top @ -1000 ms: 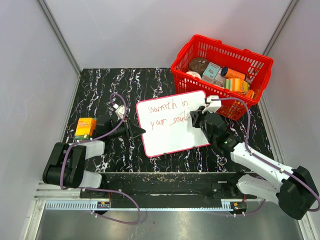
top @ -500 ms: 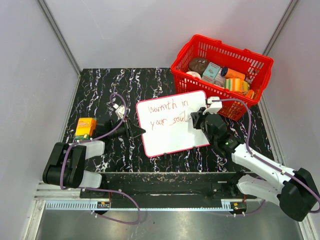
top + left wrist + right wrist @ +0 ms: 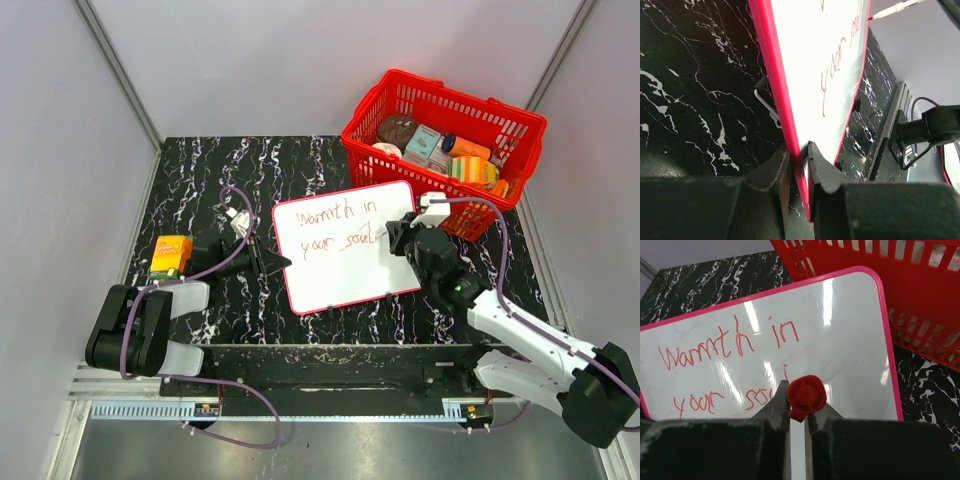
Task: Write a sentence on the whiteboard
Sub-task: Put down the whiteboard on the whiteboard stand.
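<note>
Spanning the whole scene, a black surface (image 3: 200, 170) veined in white is seen, with both arms bolted at its near edge. A red basket (image 3: 470, 100) is set in the far right corner of the surface and is filled with packaged goods.

The whiteboard (image 3: 340, 275) is placed about midway between the near and far edges, a little right of centre, with its far right corner just beside the basket. Its white face is framed in thin red (image 3: 810, 60), and a bent metal wire (image 3: 765, 100) is seen under its left edge. The board is tilted, with its left rim lifted off the surface.

The sentence (image 3: 325, 214) is written in thin red cursive across the far half of the board, in two lines read as "warmth in" and "your soul" (image 3: 705, 349).

The left hand (image 3: 799, 150) is clenched on the board's left rim, one finger above the frame and one below it. The right hand (image 3: 797, 400) is held over the board's right part and is clamped on a marker (image 3: 806, 396).

A small orange box (image 3: 171, 255) is stood near the left edge of the surface, well apart from the board.

The marker's round red end is seen between the right fingers, and its tip (image 3: 895, 8) is brought to the board just after the last word.
</note>
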`<state>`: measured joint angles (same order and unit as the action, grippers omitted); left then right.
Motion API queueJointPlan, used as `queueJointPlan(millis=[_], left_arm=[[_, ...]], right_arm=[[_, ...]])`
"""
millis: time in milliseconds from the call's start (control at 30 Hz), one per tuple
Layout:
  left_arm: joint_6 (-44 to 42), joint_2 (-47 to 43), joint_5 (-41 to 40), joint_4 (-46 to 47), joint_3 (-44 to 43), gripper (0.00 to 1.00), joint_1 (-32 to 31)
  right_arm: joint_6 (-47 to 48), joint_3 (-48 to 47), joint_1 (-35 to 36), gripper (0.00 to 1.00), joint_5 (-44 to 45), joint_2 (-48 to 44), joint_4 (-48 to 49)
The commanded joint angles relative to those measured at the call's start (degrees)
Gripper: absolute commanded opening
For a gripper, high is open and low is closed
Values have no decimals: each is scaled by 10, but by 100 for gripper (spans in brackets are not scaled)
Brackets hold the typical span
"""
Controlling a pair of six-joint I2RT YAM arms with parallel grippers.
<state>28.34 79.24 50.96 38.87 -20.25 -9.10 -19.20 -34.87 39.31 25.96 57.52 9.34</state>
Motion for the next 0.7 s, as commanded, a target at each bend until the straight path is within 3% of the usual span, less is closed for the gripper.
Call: queueJointPlan(millis=[0,100,200,233,333,367,433,467,533,600,667], left_arm=[[-39,-8,-17,6,-15,0,-7],[-39,-10,-17,7,-15,0,-7],[-40,-14,-19,6,-14,12,-7],[-43,-18,-22,6,-11,20,-7],[-46,-36,-34,2,-7,30,-7],[-47,-43,-40,0,-6,41,-7],[-53,-64,-54,-9,-3,50,-7],[-54,-72,-60,-12,-1,61,-7],[-50,-96,-79,-12,7,73,-7],[-43,-116,-92,-7,18,95,-7],[-36,-146,-111,-6,25,99,-7]], right_arm=[[3,-31,-4,0,10,-48,14],[0,-34,-4,0,2,-68,2],[-12,-34,-4,0,-9,-90,-15],[-22,-30,-4,0,-13,-96,-19],[-49,-21,-5,0,-27,-117,-34],[-55,-20,-4,0,-32,-127,-41],[-74,-12,-5,0,-39,-137,-51],[-80,-8,-5,0,-42,-150,-57],[-101,2,-4,0,-49,-163,-64],[-110,7,-5,0,-57,-180,-76],[-120,12,-5,0,-61,-196,-85]])
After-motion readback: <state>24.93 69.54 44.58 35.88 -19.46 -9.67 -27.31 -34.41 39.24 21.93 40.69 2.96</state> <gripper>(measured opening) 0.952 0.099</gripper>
